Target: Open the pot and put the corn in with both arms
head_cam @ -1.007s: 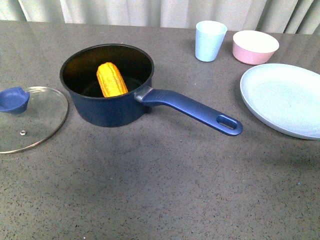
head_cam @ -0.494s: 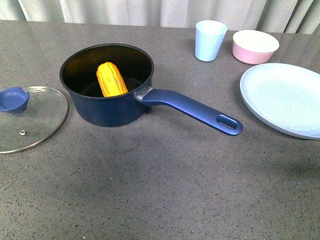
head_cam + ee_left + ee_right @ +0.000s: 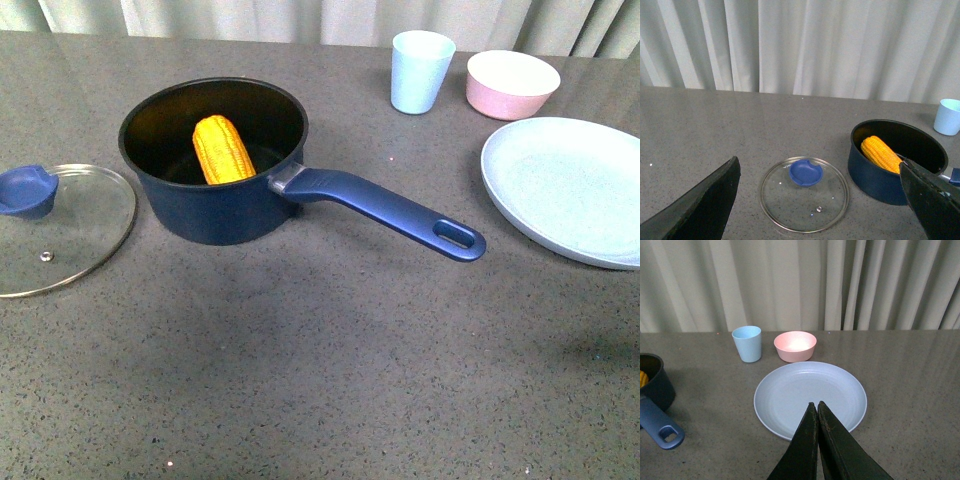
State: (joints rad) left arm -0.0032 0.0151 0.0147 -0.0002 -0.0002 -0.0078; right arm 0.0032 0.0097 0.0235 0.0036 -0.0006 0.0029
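The dark blue pot [image 3: 215, 205] stands open on the grey table, its long handle [image 3: 390, 210] pointing right. The yellow corn [image 3: 223, 149] lies inside it, leaning on the wall; it also shows in the left wrist view [image 3: 881, 154]. The glass lid with blue knob [image 3: 60, 230] lies flat left of the pot, also in the left wrist view [image 3: 805, 195]. Neither arm shows in the front view. My left gripper [image 3: 820, 200] is open and empty, raised above the lid. My right gripper [image 3: 816, 405] is shut and empty, raised over the plate's near edge. The pot's side [image 3: 652, 385] shows in the right wrist view.
A large light blue plate [image 3: 575, 190] lies at the right. A light blue cup [image 3: 418, 70] and a pink bowl [image 3: 512, 84] stand at the back right. Curtains hang behind the table's far edge.
The front view has shifted slightly, so everything sits a little higher in the picture. The pot, corn and lid lie as before.
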